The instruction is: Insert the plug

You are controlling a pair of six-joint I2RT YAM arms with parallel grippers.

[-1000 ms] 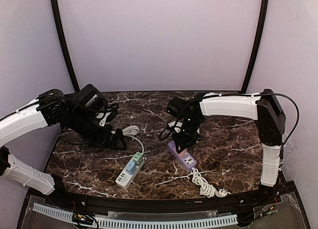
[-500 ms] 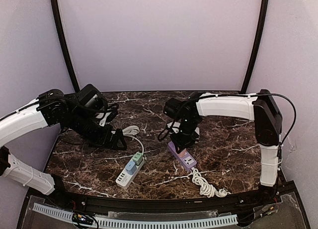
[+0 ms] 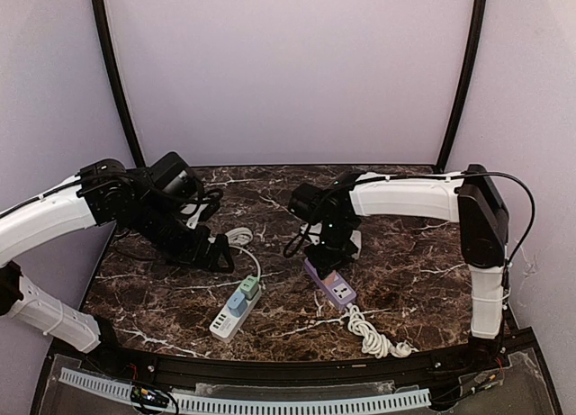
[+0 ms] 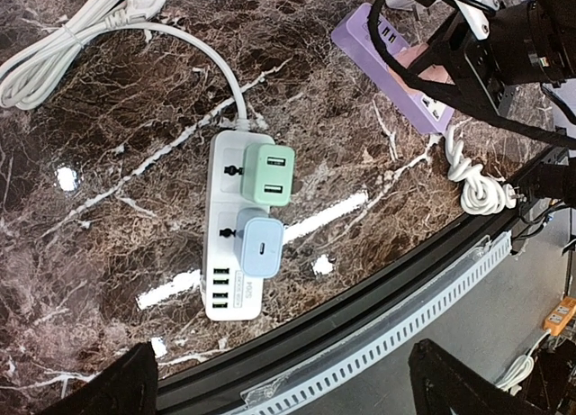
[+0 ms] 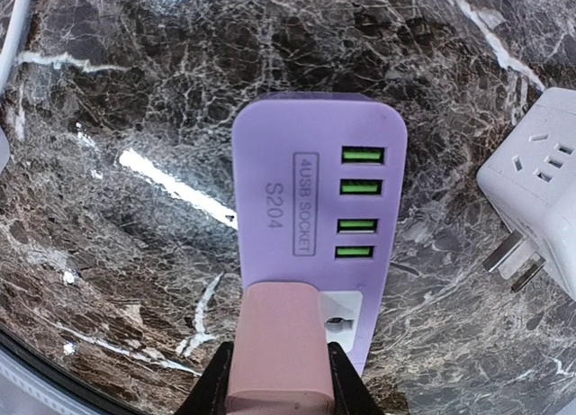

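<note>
Purple plastic power strip (image 5: 306, 208), flat w/ round corners, reads "USB SOCKET" in a box & "S204" beside it. Four green USB slots sit in a row next to the writing. Pink smooth boxy plug (image 5: 277, 347) sits on the strip's white socket face, just past the slots; can't tell how deep its pins go. Right gripper (image 5: 277, 383) is pinched tight on the pink plug, one black finger each side. White cube adapter (image 5: 540, 181) w/ metal pins lies just beside the strip on the dark brown marble table (image 5: 108, 118) w/ white veins. Left gripper (image 4: 288, 388) is spread wide, holding nothing, above a white power strip (image 4: 229, 298) w/ a mint green charger (image 4: 270, 174) & a pale blue charger (image 4: 261, 244) plugged in.
</note>
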